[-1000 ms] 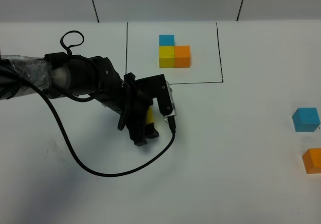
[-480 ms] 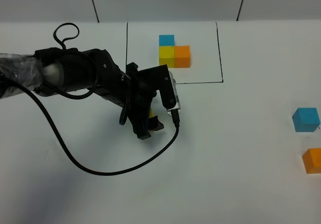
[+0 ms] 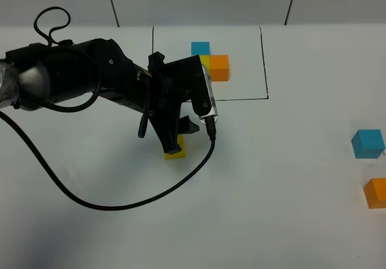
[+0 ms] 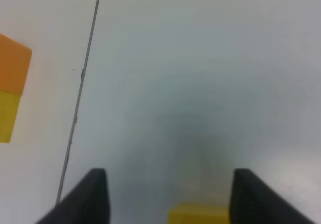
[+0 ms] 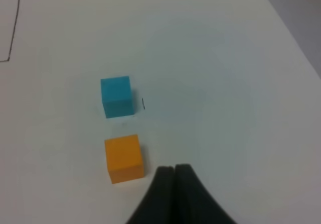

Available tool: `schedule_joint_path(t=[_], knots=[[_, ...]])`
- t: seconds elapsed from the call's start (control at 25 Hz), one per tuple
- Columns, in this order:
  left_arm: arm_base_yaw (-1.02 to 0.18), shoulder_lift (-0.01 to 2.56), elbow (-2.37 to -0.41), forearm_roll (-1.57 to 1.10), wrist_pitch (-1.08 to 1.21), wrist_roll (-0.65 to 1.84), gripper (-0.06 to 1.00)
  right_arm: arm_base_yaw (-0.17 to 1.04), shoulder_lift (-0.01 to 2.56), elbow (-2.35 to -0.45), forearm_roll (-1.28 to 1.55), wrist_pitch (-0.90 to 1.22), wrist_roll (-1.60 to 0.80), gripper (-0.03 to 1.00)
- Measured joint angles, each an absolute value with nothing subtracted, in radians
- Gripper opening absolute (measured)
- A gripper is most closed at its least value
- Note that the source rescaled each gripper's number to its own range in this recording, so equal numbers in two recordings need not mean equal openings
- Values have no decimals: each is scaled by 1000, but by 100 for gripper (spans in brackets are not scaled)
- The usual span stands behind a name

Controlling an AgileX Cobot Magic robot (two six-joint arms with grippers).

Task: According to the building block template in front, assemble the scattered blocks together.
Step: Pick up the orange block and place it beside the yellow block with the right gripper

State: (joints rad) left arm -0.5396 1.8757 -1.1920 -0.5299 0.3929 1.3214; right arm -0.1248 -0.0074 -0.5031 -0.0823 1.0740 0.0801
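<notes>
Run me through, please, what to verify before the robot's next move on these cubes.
1. Left end effector open: ok, fingers apart.
2. Yellow cube resting on the table: ok, between those fingers.
3. Yellow cube clear of both fingers: cannot tell.
4. Template fully visible from above: not ok, the left arm hides part.
5. Right end effector open: not ok, shut.
6. Blue cube and orange cube apart, uncovered: ok.

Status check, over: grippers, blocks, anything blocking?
Left gripper open, yellow cube loose between its fingers, outside the template. Right gripper shut near orange cube and blue cube. Left arm obstructing part of the template from above.
</notes>
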Motion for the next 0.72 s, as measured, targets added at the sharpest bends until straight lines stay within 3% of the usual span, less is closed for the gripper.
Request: schedule_joint_path(t=[0.12, 0.2, 0.48, 0.72], knots=[[-540, 1876, -1192, -528, 432, 1313, 21, -125, -7, -503, -82, 1074, 80, 0], [-540, 1875, -1192, -528, 442, 1295, 7, -125, -7, -503, -82, 1074, 80, 0], [-540, 1866, -1192, -523, 444, 1037, 1, -125, -7, -503, -82, 1074, 79, 0], [-540, 1866, -1192, -525, 444, 418, 1, -125, -7, -503, -82, 1074, 79, 0]])
